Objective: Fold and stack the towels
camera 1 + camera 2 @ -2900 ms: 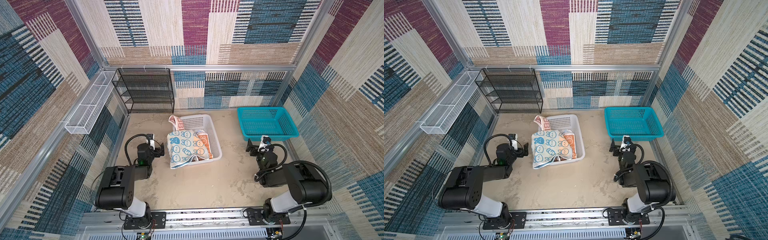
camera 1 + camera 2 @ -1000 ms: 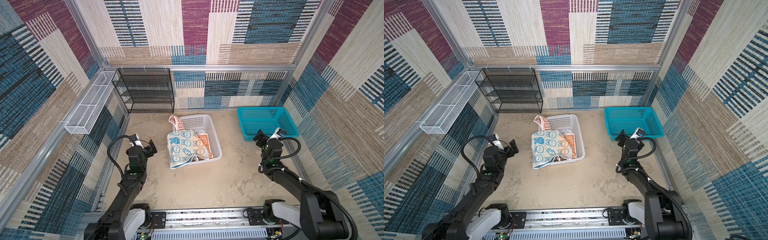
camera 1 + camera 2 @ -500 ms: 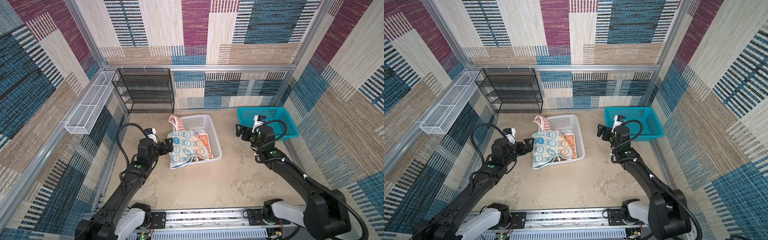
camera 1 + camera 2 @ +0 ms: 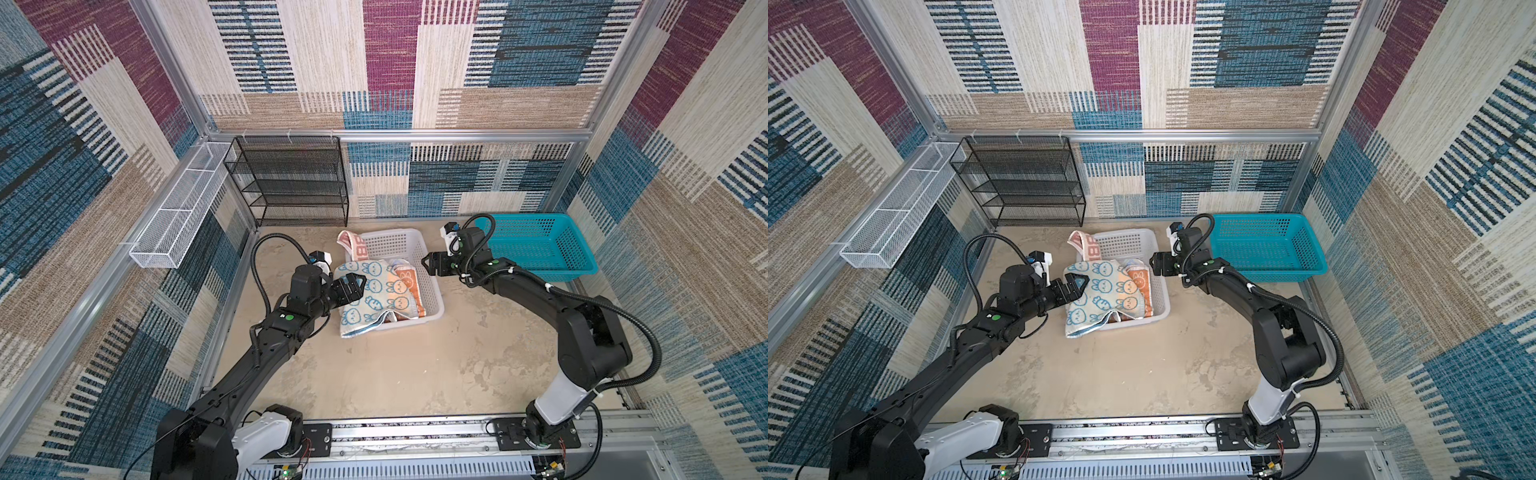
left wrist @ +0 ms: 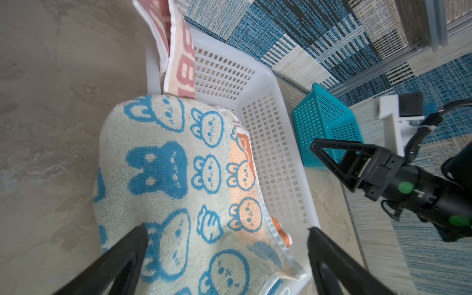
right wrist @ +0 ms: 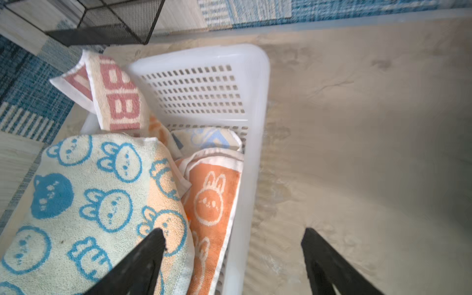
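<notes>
All 3 towels sit heaped in white perforated plastic basket (image 4: 390, 247), mid-counter. None folded, no stack yet.
- Cream terry towel w/ blue rabbit faces (image 4: 374, 295): on top, spread wide, near edge spilling over basket's front rim toward sandy beige counter (image 4: 395, 374). Topmost, so prob. pick no. 1.
- Orange towel w/ cream outline rabbits (image 6: 212, 201): tucked under it against basket's R wall.
- Cream towel w/ big block lettering (image 4: 355, 247): hangs over back-L corner, half in, half out.

Black left arm (image 4: 291, 324): left jaws apart, nothing between them, poised at L edge of blue-rabbit towel. Can't tell if tips touch cloth.

Black right arm (image 4: 519, 286): right jaws apart too, holding nothing. In wrist view they straddle basket's R wall, 1 tip over the towels, 1 over counter.

Read: right arm is going for basket's R wall, not a towel edge, to shift basket w/ towels still in it.

Teal plastic mesh basket (image 4: 536, 245) sits just behind right arm, nothing visible inside. Black wire-mesh shelf rack (image 4: 291, 183) at back wall, not involved.

Writing: only "BB" reads on lettering towel, reddish block caps, rest lost in folds. No brand or label legible on arms or baskets.
</notes>
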### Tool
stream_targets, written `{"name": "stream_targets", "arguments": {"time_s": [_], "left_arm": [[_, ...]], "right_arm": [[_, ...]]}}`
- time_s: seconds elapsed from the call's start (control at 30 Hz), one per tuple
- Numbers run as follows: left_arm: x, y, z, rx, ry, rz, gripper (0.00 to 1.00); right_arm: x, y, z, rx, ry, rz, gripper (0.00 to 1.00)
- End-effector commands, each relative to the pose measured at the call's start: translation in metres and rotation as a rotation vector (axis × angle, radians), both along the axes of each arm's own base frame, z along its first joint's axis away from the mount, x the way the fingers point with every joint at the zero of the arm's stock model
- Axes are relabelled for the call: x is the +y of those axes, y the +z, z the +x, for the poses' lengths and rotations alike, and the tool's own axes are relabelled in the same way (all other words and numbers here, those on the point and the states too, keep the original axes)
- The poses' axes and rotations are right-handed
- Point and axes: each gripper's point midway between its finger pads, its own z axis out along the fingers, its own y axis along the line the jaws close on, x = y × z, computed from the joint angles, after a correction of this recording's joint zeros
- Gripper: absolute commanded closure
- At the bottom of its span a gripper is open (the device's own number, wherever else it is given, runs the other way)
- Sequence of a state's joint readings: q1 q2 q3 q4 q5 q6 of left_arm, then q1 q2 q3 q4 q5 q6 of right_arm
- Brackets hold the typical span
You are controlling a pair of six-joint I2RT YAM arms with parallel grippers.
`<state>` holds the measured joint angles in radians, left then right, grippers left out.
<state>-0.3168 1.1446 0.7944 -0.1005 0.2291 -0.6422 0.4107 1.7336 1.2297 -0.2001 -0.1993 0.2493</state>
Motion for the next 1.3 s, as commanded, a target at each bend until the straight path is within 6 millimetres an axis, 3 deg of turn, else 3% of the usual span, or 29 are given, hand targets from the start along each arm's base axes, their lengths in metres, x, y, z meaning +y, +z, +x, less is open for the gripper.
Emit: {"name": "stream_targets", "arguments": {"time_s": [0.0, 0.3, 0.53, 0.83, 1.03, 1.17, 1.27], "left_arm": [[-0.005, -0.011, -0.008, 0.120, -0.009, -0.033, 0.00], [0.000, -0.013, -0.016, 0.170, 0.008, -0.018, 0.01], [0.015, -0.015, -0.028, 0.217, 0.043, 0.057, 0.01], [0.031, -0.022, -0.042, 0.266, 0.077, 0.094, 0.01], [0.033, -0.025, -0.050, 0.297, 0.064, 0.115, 0.01], [0.036, -0.022, -0.057, 0.304, 0.050, 0.143, 0.01], [0.040, -0.024, -0.062, 0.332, 0.038, 0.181, 0.01]], "right_arm": [[0.001, -0.025, -0.002, 0.067, 0.005, -0.068, 0.22], [0.009, -0.047, 0.001, 0.071, 0.043, -0.171, 0.59], [0.034, -0.039, 0.015, 0.038, 0.097, -0.213, 0.81], [0.090, -0.035, 0.049, -0.014, 0.185, -0.243, 0.83], [0.137, -0.020, 0.070, -0.067, 0.232, -0.234, 0.81], [0.149, -0.013, 0.085, -0.081, 0.234, -0.253, 0.74], [0.151, -0.002, 0.089, -0.109, 0.230, -0.243, 0.59]]}}
